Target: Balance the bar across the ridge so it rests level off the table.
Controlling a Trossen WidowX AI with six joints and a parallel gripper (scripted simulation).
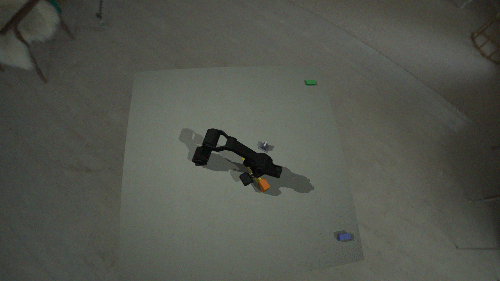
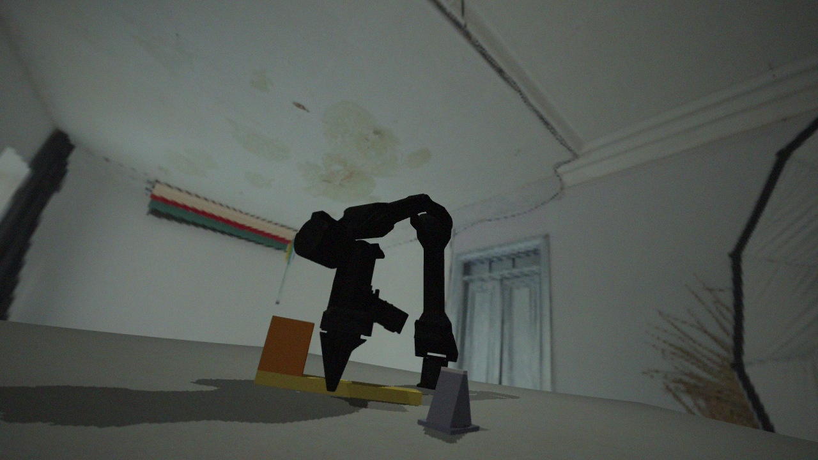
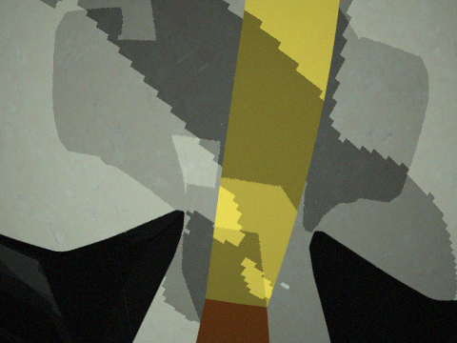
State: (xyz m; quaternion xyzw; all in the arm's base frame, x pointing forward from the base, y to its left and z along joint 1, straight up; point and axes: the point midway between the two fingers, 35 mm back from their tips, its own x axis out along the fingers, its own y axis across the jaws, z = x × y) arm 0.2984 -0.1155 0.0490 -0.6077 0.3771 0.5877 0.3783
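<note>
The yellow bar [image 1: 257, 179] [image 2: 388, 393] [image 3: 271, 133] lies flat on the table, with an orange block [image 1: 263, 185] [image 2: 285, 345] [image 3: 233, 321] standing on one end. My gripper [image 2: 331, 390] [image 3: 248, 231] is open, with its fingertips low on either side of the bar, near the block. In the wrist view a gap shows between each finger and the bar. The grey ridge [image 1: 264, 146] [image 2: 450, 400] stands upright on the table beyond the bar's other end, with nothing on it. In the top view the arm hides part of the bar and the fingertips.
A green block [image 1: 310, 82] lies near the table's far right corner in the top view. A blue block [image 1: 343, 237] lies near the table's right edge at the front. The arm's base stands left of the bar in that view.
</note>
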